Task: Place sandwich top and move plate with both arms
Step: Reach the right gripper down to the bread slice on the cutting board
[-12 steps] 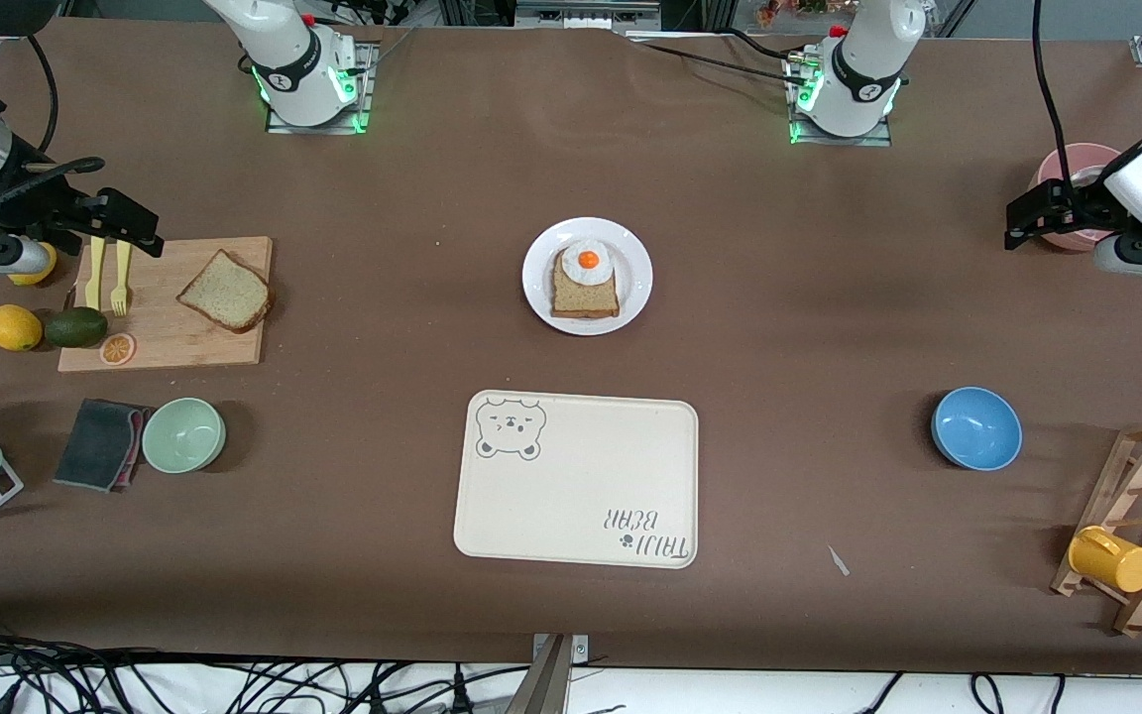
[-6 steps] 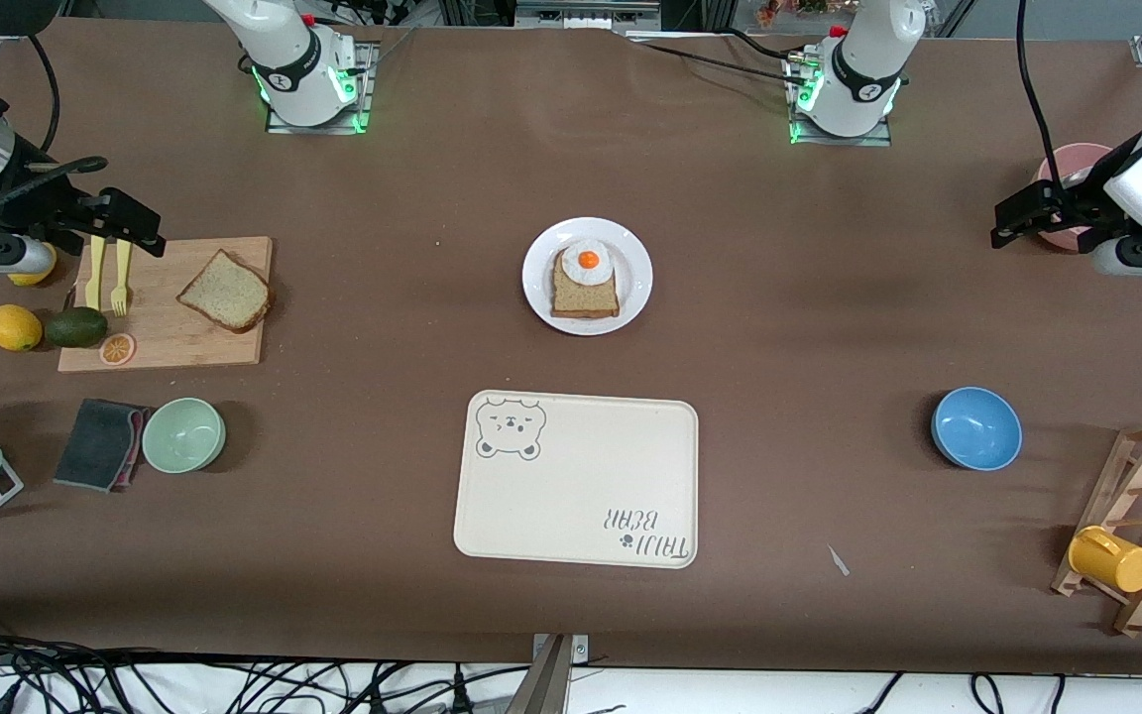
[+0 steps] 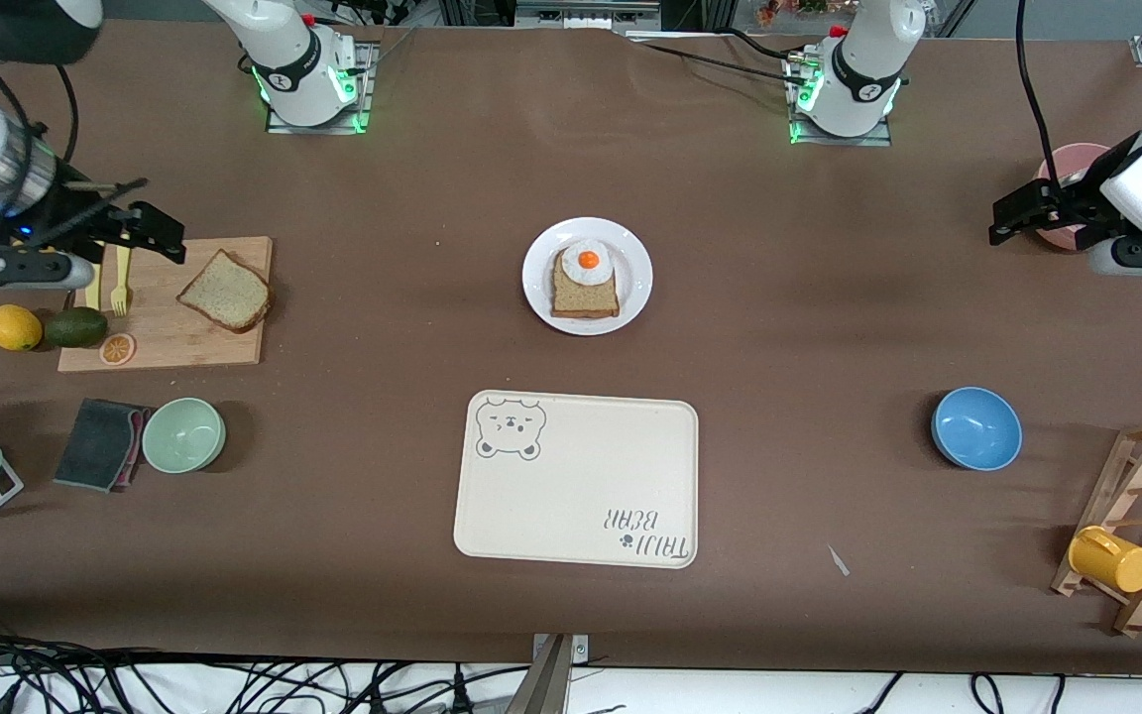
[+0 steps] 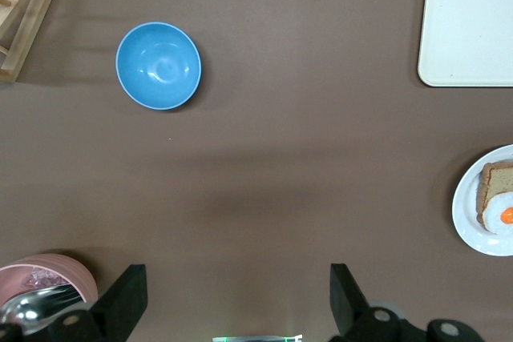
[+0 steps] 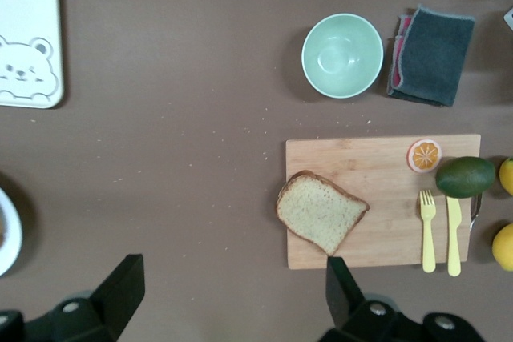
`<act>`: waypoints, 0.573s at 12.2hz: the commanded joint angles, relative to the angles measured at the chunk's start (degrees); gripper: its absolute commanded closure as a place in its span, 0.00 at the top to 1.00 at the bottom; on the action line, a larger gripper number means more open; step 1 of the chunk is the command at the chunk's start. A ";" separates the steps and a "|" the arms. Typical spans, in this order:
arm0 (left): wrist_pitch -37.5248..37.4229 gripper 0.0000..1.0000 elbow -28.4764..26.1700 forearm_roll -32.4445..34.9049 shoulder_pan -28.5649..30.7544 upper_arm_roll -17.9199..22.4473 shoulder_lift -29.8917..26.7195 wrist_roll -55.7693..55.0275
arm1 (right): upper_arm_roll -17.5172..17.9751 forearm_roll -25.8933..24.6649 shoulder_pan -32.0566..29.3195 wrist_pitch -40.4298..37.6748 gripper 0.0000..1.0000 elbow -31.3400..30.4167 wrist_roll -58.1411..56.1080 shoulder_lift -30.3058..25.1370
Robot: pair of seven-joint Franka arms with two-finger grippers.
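- Read "TAIJI BEAR" on the cream tray (image 3: pixel 576 479), beside a printed bear face.
- Lay flat on the cutting board (image 3: pixel 167 342), well below the wide-spread fingers (image 5: pixel 120 282) of the right gripper (image 5: pixel 228 294): bread slice (image 3: pixel 225 291), rounded top aimed away from the fork (image 3: pixel 119 280), long axis diagonal.
- Hung over bare table with fingers wide and empty: left gripper (image 4: pixel 236 298), near a pink bowl (image 4: pixel 44 278).
- Sat mid-table, apart from both: plate (image 3: pixel 634 278) carrying egg-topped bread.

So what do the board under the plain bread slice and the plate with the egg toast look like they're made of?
The board looks like bamboo or light wood with a matte finish: tan surface with visible grain lines. The plate looks like glazed ceramic or perhaps melamine: plain white, smooth, with a faint sheen. The look alone cannot settle which.
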 commanded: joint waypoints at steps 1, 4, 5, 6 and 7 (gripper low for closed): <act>-1.34 1.00 1.22 -1.26 0.35 -0.02 0.53 -0.28 | 0.13 -2.14 0.65 4.98 1.00 -4.25 1.04 1.30; -2.13 1.00 1.13 -1.26 0.35 -0.02 0.53 -0.37 | 0.13 -4.87 0.74 10.86 1.00 -11.71 3.57 1.57; -2.22 1.00 1.13 -1.26 0.35 -0.02 0.62 -0.37 | 0.13 -4.87 0.74 12.62 1.00 -14.96 5.15 1.74; -2.40 1.00 1.13 -1.26 0.44 -0.02 0.62 -0.37 | 0.13 -5.13 0.74 16.56 1.00 -19.34 8.39 1.66; -2.40 1.00 1.13 -1.26 0.44 -0.02 0.71 -0.37 | 0.13 -6.88 0.74 20.51 1.00 -23.13 10.07 1.66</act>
